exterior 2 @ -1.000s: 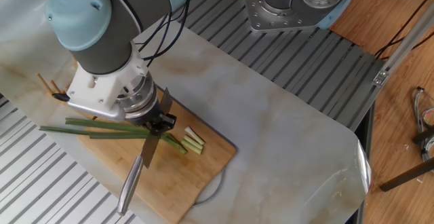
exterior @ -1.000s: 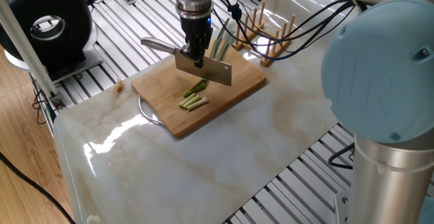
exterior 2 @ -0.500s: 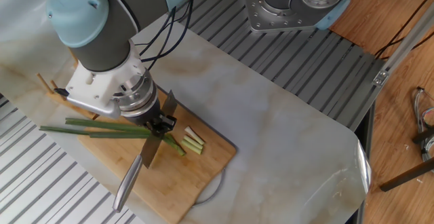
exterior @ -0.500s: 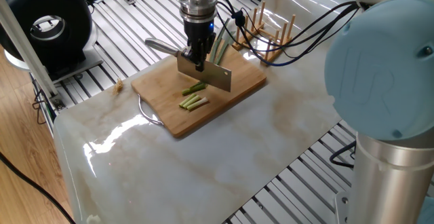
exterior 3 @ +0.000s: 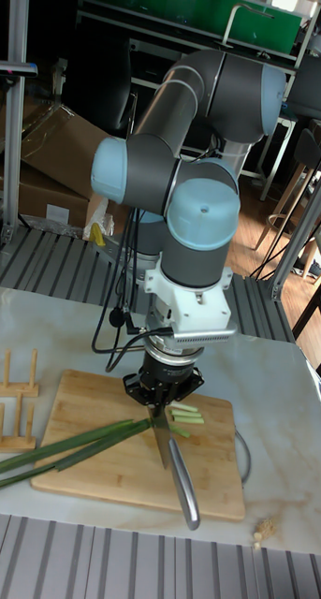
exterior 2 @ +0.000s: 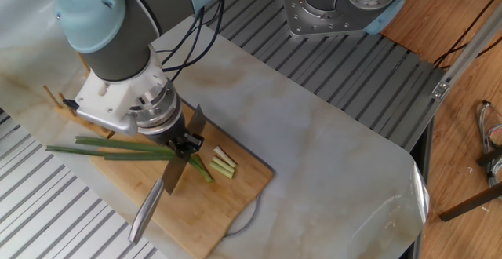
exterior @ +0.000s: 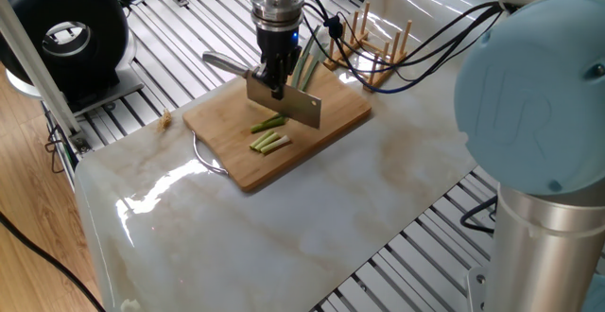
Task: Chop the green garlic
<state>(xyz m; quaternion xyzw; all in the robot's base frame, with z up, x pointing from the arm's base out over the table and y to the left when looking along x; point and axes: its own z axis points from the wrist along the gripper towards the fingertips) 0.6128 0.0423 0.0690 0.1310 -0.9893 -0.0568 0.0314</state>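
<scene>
Pinching a cleaver (exterior: 284, 101), the jaws hover just above the green garlic (exterior 2: 118, 149).

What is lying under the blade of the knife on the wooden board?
Under the cleaver held by the claw, green garlic stalks cross the cutting board. Cut pieces lie beside it. Where the edge meets the stalks is hidden by the blade.

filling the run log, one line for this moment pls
phase: chopping | gripper: shut on knife | knife: over garlic on board | cut pieces: beside blade
</scene>
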